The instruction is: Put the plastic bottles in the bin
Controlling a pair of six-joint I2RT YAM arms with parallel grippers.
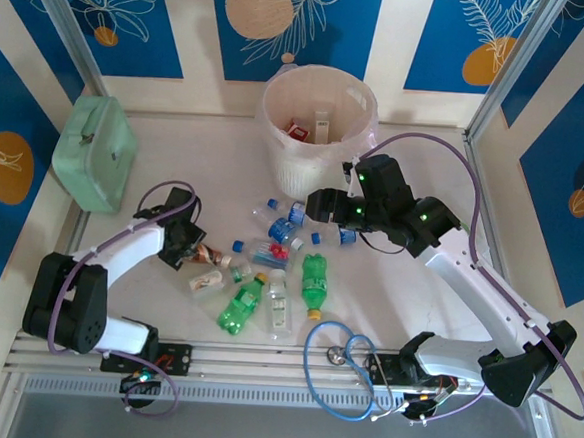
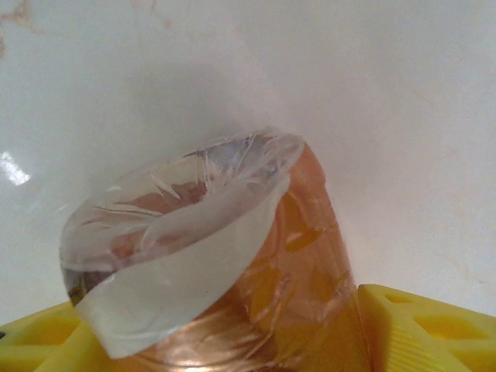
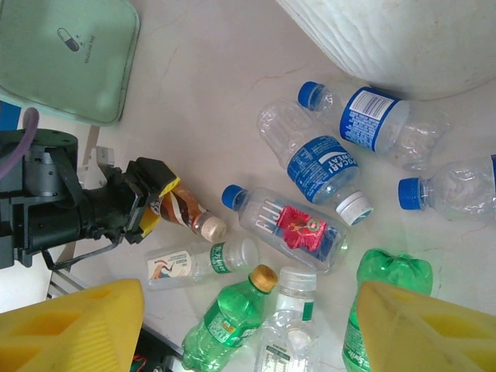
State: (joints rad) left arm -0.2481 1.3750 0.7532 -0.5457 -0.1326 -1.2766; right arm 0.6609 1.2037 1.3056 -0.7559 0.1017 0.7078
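My left gripper (image 1: 192,247) is low over the table at the left end of the pile. Its yellow fingers (image 2: 422,325) press both sides of a lying bottle with an orange-brown label (image 3: 184,213); the clear base (image 2: 167,248) of this bottle faces the left wrist camera. My right gripper (image 1: 313,205) hovers open above the pile in front of the bin (image 1: 293,169), nothing between its fingertips (image 3: 418,329). Several plastic bottles lie loose on the table: green ones (image 1: 241,304) (image 1: 315,281), a clear red-labelled one (image 3: 291,226), blue-capped ones (image 3: 364,124).
A mint-green case (image 1: 96,150) lies at the back left. The bin holds a few items with red labels (image 1: 298,131). A blue stethoscope hangs over the rail at the near edge. Patterned walls close in the table on three sides.
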